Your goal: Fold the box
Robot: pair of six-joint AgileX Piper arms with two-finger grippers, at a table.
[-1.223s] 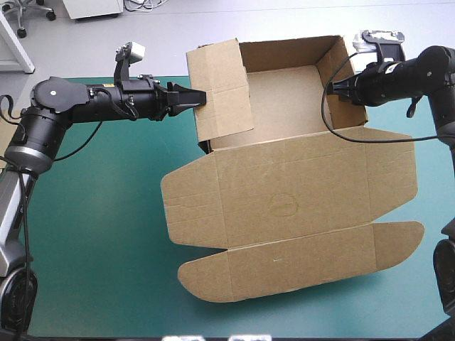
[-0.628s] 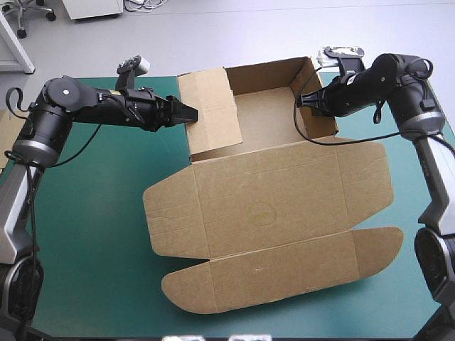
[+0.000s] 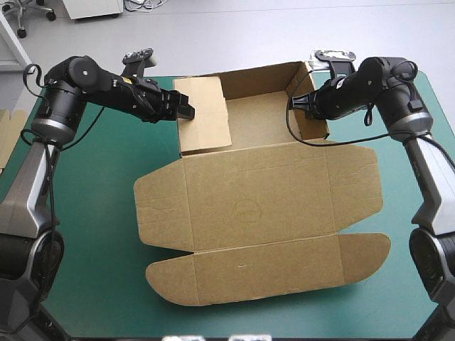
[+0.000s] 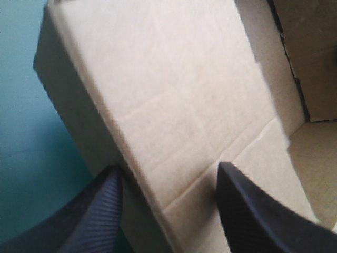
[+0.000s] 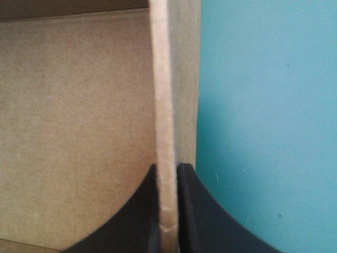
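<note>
The brown box [image 3: 256,206] lies on the teal-green cover as an open tray at the far side, with its lid flat toward the near edge. The tray's left wall flap [image 3: 205,117] leans inward over the tray floor. My left gripper [image 3: 186,111] stands open at that flap's outer edge. In the left wrist view its fingers [image 4: 100,211] straddle the left wall flap [image 4: 174,105], one outside and one on the inner face. My right gripper [image 3: 295,101] is shut on the upright right wall [image 3: 311,106]. The right wrist view shows the right wall's edge [image 5: 164,105] pinched between the right gripper [image 5: 167,174].
The lid's rounded front flap [image 3: 270,273] reaches toward the table's near edge. An edge of more brown board [image 3: 6,138] shows at the table's left edge. Bare teal-green cover [image 3: 92,234] lies left of the box.
Both arms and the box have shifted left and slightly nearer. The left wall flap has tipped further inward over the tray. The right gripper kept its hold on the right wall.
</note>
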